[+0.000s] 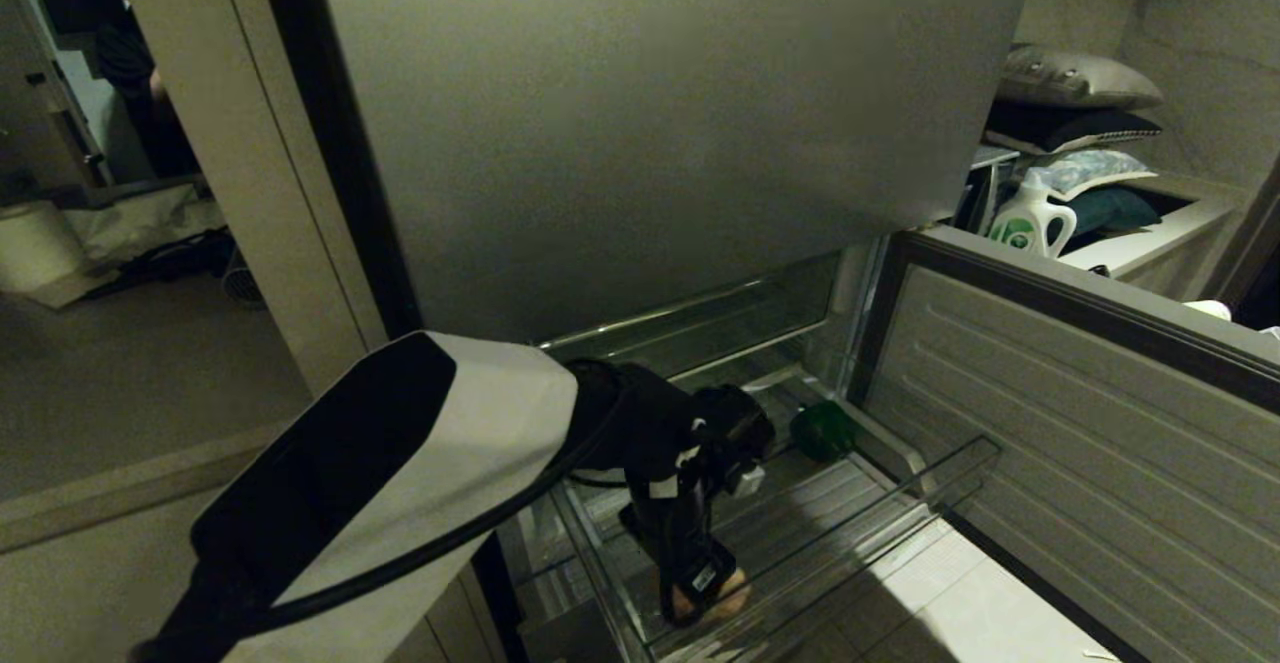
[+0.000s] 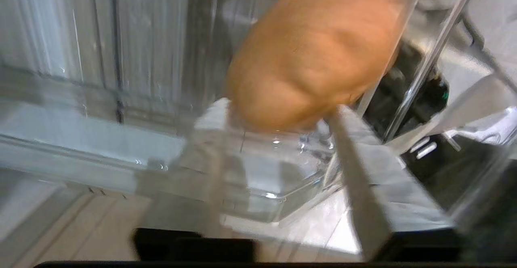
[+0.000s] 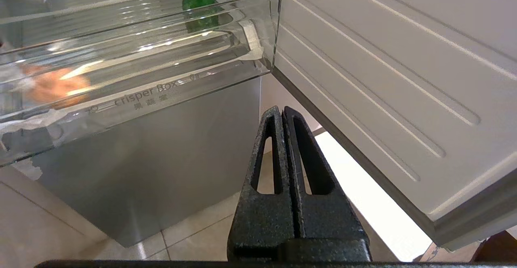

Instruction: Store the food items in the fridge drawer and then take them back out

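Observation:
The fridge drawer (image 1: 950,473) stands pulled out, clear-walled with a ribbed floor; its front lip (image 3: 161,94) reads "crisper box". An orange-tan bread piece (image 1: 735,588) lies at its front near corner. My left gripper (image 1: 705,598) reaches down into the drawer, and its fingers flank and touch the bread (image 2: 315,49) on both sides. The left wrist view is blurred. A glossy dark-green piece (image 1: 822,431) sits alone at the drawer's back right corner, also seen through the wall as the green piece (image 3: 200,11). My right gripper (image 3: 281,112) hangs shut and empty below the drawer front.
The open lower fridge door (image 1: 1050,463) with its ribbed inner panel stands to the right of the drawer. The grey upper door (image 1: 650,123) overhangs the drawer's back. A detergent bottle (image 1: 1030,218) and pillows sit on a counter at far right. Tiled floor lies below.

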